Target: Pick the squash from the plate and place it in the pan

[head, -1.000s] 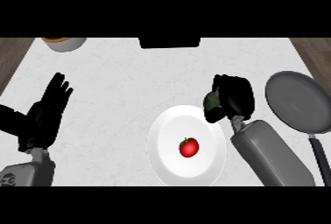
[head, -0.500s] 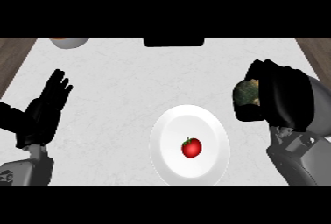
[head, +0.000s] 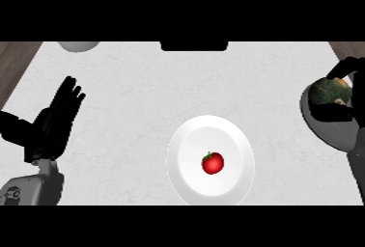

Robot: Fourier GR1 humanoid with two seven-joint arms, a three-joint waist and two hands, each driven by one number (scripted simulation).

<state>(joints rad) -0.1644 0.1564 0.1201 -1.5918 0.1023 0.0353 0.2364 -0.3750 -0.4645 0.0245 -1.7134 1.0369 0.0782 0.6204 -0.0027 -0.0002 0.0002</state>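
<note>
The right hand (head: 341,91) is at the far right, at about 3 o'clock from the middle of the surface (head: 143,87). Its fingers are curled round the squash (head: 329,90), which is dark green and bumpy. The squash sits inside the hand, with fingers above it and below it, so it cannot slip out. The hand holds it right over the pan (head: 329,132). I think that is so the squash can go down into the pan next. From here I cannot tell if the squash touches the pan yet.

The plate (head: 189,144) is white and lies near the bottom middle. The squash is no longer on it. Only a red tomato (head: 212,162) sits there, a bit below the plate's middle. The squash is well apart from the plate, at about 2 o'clock from it.

The left hand (head: 53,120) is at the left edge, at about 9 o'clock. Its fingers are straight and point up. It holds nothing and just rests there, out of the way of the job.
</note>
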